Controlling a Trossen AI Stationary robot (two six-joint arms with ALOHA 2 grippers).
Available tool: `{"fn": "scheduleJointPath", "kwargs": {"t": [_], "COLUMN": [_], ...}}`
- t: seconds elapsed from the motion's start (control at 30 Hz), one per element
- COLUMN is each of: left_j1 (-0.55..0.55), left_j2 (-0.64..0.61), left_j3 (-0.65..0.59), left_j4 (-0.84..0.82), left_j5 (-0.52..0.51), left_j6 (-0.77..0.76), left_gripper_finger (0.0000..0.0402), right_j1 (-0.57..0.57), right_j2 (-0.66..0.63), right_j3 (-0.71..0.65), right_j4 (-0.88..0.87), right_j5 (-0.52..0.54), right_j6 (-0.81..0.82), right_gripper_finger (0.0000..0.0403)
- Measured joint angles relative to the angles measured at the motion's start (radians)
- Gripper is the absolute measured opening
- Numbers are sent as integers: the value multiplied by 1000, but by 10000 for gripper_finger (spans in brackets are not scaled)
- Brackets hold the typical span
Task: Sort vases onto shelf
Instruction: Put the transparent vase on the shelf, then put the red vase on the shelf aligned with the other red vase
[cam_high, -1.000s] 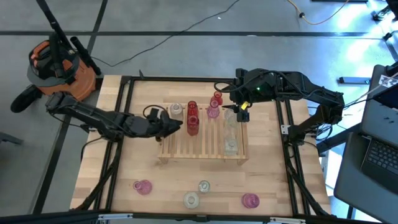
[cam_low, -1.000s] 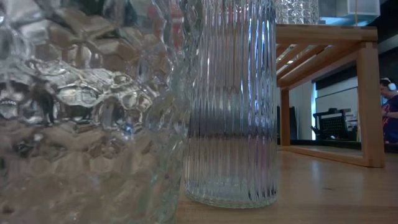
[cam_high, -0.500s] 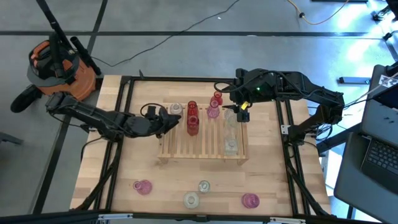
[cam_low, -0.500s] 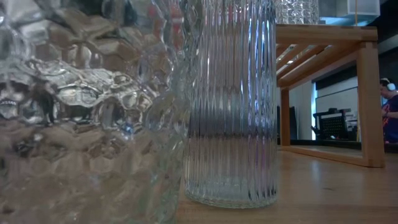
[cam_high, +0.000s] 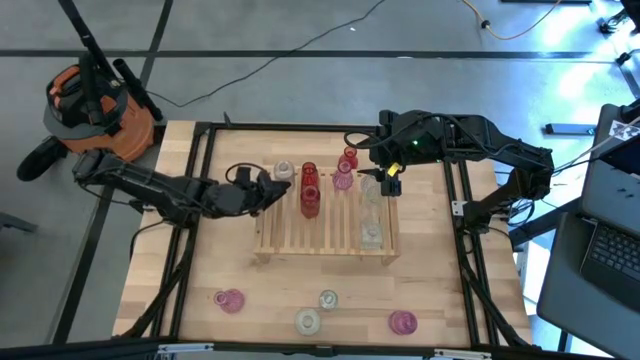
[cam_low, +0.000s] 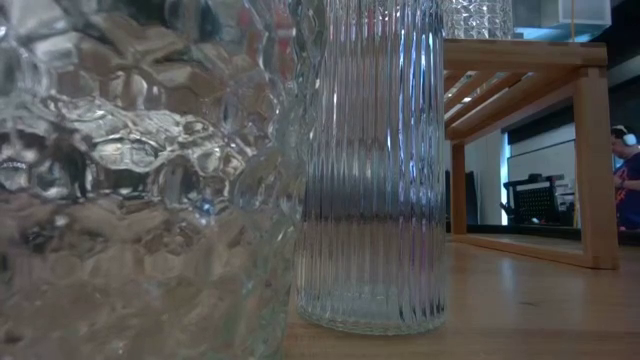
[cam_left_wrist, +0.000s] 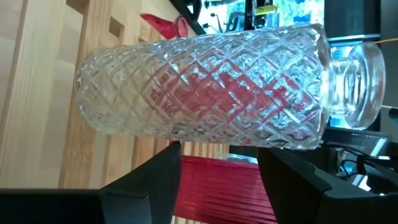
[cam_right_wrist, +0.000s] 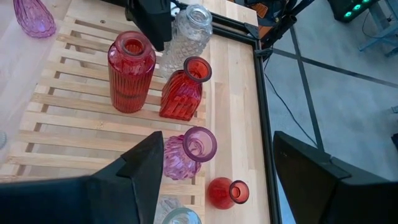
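The slatted wooden shelf (cam_high: 325, 240) lies mid-table. On its slats stand a clear diamond-cut vase (cam_high: 284, 175), a tall red ribbed vase (cam_high: 309, 190), a small red vase (cam_high: 348, 160), a pink vase (cam_high: 343, 179) and two clear vases (cam_high: 371, 210). My left gripper (cam_high: 266, 189) is open, level, just left of the diamond-cut vase (cam_left_wrist: 205, 87), its fingers short of it. My right gripper (cam_high: 386, 181) hangs open and empty over the shelf's far right corner, above the pink vase (cam_right_wrist: 189, 152).
Two pink vases (cam_high: 230, 300) (cam_high: 402, 322) and two clear vases (cam_high: 328, 299) (cam_high: 307, 321) stand on the tabletop near the front edge. In the low view, two clear vases (cam_low: 130, 180) (cam_low: 370, 160) fill most of the picture. A person (cam_low: 628, 180) is in the room behind.
My left gripper has shifted slightly toward the table's far side. The diamond-cut vase stays standing where it was on the shelf.
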Motion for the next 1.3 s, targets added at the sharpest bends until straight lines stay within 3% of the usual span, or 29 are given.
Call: {"fn": "scheduleJointPath", "kwargs": {"t": [0.2,0.37,0.43,0.63,0.77,0.87,0.97,1.17,1.3], "left_j1": [8,-16,-42,-123,-171,-185,-174,-85,17], "left_j2": [0,-25,-54,-170,-264,-336,-406,-530,-606], "left_j3": [0,0,1,1,1,2,2,2,2], "left_j4": [0,27,31,-14,-51,-23,21,32,34], "left_j5": [27,199,224,106,-33,-156,-217,-218,-208], "left_j6": [25,40,60,93,180,328,473,691,843], "left_gripper_finger": [201,201,201,201,201,201,201,201,201], "right_j1": [0,0,0,-9,-101,-239,-418,-756,-850], "right_j2": [0,-1,-8,-19,-19,-19,-19,65,166], "right_j3": [0,0,0,0,0,0,0,-13,-19], "right_j4": [0,-18,-53,-55,-25,32,139,385,438], "right_j5": [0,0,5,120,102,-7,-195,-711,-873], "right_j6": [0,-9,-19,-72,-140,-191,-203,-73,-31], "right_gripper_finger": [248,248,248,248,248,248,248,248,248]}}
